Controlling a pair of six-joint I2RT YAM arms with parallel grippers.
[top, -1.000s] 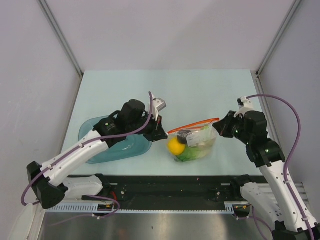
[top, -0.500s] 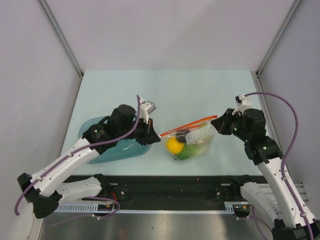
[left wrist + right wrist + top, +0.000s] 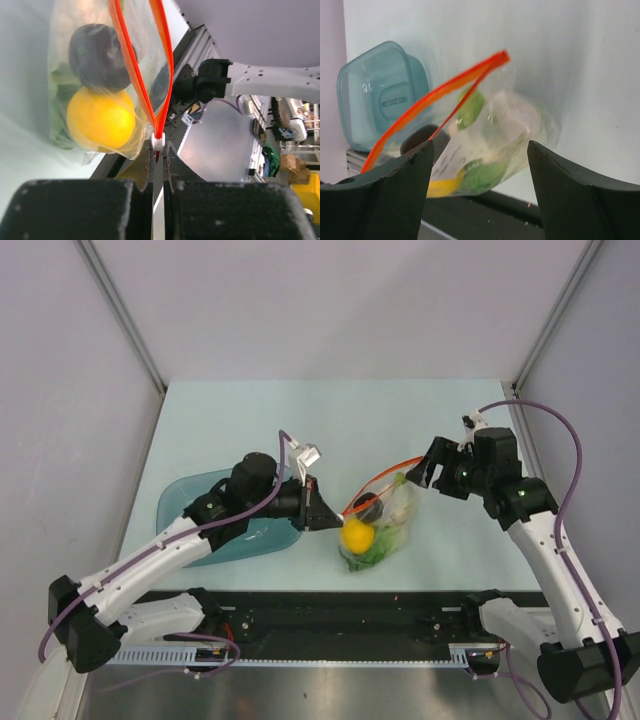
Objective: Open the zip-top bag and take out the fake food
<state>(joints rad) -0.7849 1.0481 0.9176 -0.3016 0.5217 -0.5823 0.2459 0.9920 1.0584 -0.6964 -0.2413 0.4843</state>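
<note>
Teal plastic tray (image 3: 200, 525) lies on the table's left half, under the left arm. Just beyond the tray's right rim, the left gripper (image 3: 322, 512) has its jaws closed tight on the near end of the bag (image 3: 392, 515), pinching the small white tip where the red-orange zip strip (image 3: 385, 480) ends. The left wrist view shows that pinch plainly: the fingers (image 3: 145, 170) are pressed together on the tip, and the strip's two halves (image 3: 122, 50) part from there, so the mouth stands a little open.

The bag sits just right of the tray, with its strip running away from the tray and toward the table's far side. Inside it, nearest the tray, is a round yellow fruit (image 3: 357, 536). A dark piece (image 3: 370, 508) lies just above the fruit, and green lettuce (image 3: 375, 552) sits at the bag's bottom. Whether the bag rests on the table or hangs, I cannot tell.

Farthest from the tray, the right gripper (image 3: 428, 466) is at the strip's far end. Its jaws are spread wide and hold nothing. In its wrist view the bag (image 3: 495, 135) shows beyond the two fingers (image 3: 395, 190), clear of both.
</note>
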